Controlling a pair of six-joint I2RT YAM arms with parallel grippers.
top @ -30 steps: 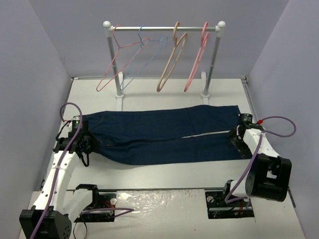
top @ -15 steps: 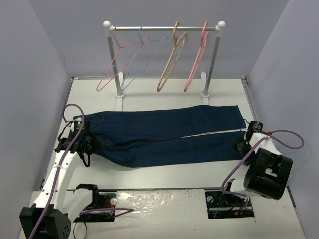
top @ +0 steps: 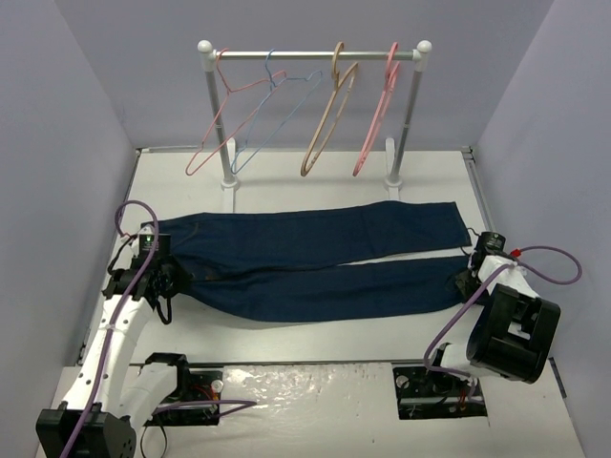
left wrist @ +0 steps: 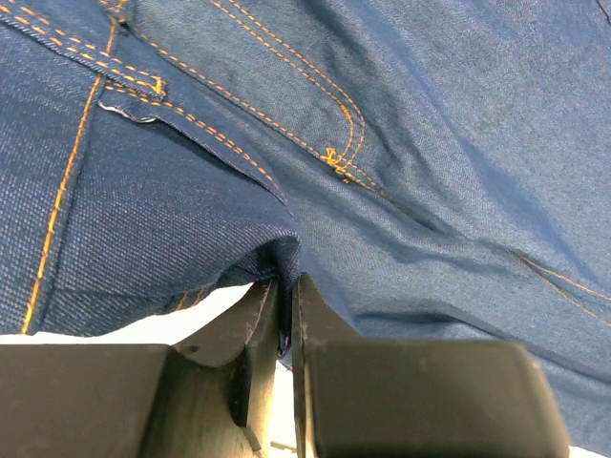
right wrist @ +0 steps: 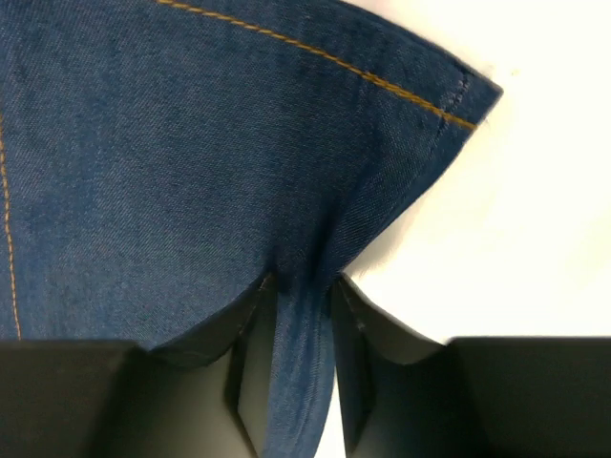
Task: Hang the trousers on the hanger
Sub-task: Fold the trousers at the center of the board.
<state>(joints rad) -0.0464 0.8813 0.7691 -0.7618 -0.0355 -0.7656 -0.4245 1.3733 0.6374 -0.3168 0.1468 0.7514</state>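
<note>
Top view bright, even, diffuse overhead light; only thin soft shadows under the dark navy denim trousers (top: 315, 262) on the white counter (top: 286, 181). Patchy glare on the counter's shiny near edge. Wrist views sharp on the weave; black left tool (left wrist: 288, 286) near lens dark, slightly soft; right wrist view's counter blown out white.

Setting: a robot lab test cell, not a home or a shop.

Evidence:
- White table (top: 315, 329) boxed in on three sides by bare lavender-grey panels (top: 67, 143).
- Left arm (top: 119, 334) and right arm (top: 506, 324), both white and black, bolted at the table's near edge.
- Purple cables (top: 546, 260) loop loose along the arms.
- Mounting plates (top: 439, 386) with exposed wiring at the bases.
- Only props: a small free-standing rail (top: 315, 54) carrying four hangers (top: 336, 65), and one pair of trousers (top: 305, 258) laid flat.
</note>
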